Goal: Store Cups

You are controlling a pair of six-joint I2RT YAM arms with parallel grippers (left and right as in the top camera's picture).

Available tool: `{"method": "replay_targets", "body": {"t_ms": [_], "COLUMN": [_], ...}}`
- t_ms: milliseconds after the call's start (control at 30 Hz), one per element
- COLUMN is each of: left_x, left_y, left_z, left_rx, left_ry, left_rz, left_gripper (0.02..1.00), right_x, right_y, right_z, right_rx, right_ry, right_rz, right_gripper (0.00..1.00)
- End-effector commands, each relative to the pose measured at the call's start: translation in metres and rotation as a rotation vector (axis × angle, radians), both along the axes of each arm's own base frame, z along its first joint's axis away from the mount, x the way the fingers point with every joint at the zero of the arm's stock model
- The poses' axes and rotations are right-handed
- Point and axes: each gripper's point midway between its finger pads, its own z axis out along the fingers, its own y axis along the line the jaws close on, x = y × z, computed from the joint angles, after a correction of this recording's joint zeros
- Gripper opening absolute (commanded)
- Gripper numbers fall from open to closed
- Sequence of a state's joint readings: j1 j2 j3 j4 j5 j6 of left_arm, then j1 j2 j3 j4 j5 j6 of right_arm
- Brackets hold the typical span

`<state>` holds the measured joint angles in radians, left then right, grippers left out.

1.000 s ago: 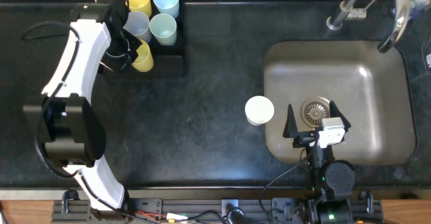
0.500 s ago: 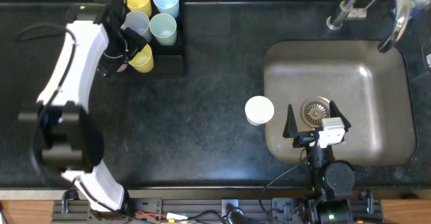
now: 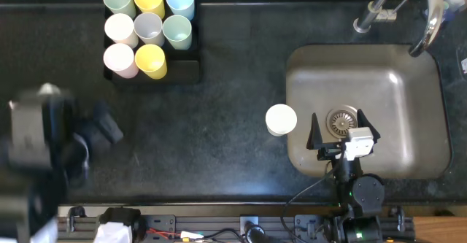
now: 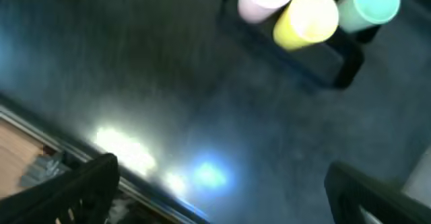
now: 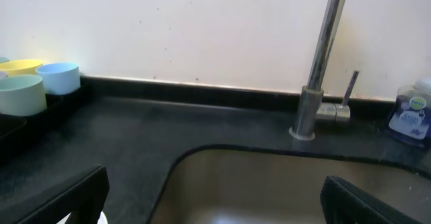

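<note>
**Cup rack loaded, one white cup outside it**

Eight cups stand upright in the black rack, in pastel green, yellow, blue, white, grey and pink. A lone white cup sits on the dark countertop, well apart from the rack on its sink side. The left gripper hangs high above the counter, well away from the rack, fingers wide apart and holding nothing. The right gripper is farther from the rack than the white cup, over the sink, fingers apart and holding nothing
</note>
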<state>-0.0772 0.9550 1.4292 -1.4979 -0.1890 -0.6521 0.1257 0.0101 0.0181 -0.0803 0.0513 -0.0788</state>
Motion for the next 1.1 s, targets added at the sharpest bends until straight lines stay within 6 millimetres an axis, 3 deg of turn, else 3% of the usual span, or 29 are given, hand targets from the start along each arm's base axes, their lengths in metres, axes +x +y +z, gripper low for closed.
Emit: {"method": "replay_targets", "body": {"t_ms": [33,200,333,433,533,667,800,1100], "left_x": [-0.012,0.033,0.058,0.060,0.059,0.057,0.057,0.058], "left_y": [0.011,-0.016,-0.041,-0.051,-0.054,-0.053,-0.050,-0.048], "left_z": [-0.059,-0.089,-0.084,-0.081,-0.096,-0.130,-0.129,-0.130], "left_rx": [0.233,0.328,0.342,0.347,0.346,0.353,0.468,0.471], "left_ry": [-0.102,-0.503,-0.843,-1.014,-1.038,-0.906,-0.895,-0.889], "left_rz": [-0.229,-0.431,-0.514,-0.541,-0.551,-0.592,-0.634,-0.618], "left_gripper": [0.998,0.998,0.998,0.998,0.998,0.998,0.998,0.998], "right_x": [0.000,0.000,0.000,0.000,0.000,0.000,0.000,0.000], "right_y": [0.001,0.001,0.001,0.001,0.001,0.001,0.001,0.001], "right_z": [-0.004,-0.004,-0.004,-0.004,-0.004,-0.004,-0.004,-0.004], "right_rx": [0.000,0.000,0.000,0.000,0.000,0.000,0.000,0.000], "right_ry": [0.003,0.003,0.003,0.003,0.003,0.003,0.003,0.003], "right_rz": [0.005,0.005,0.005,0.005,0.005,0.005,0.005,0.005], "right_gripper": [0.998,0.998,0.996,0.998,0.998,0.998,0.998,0.998]}}
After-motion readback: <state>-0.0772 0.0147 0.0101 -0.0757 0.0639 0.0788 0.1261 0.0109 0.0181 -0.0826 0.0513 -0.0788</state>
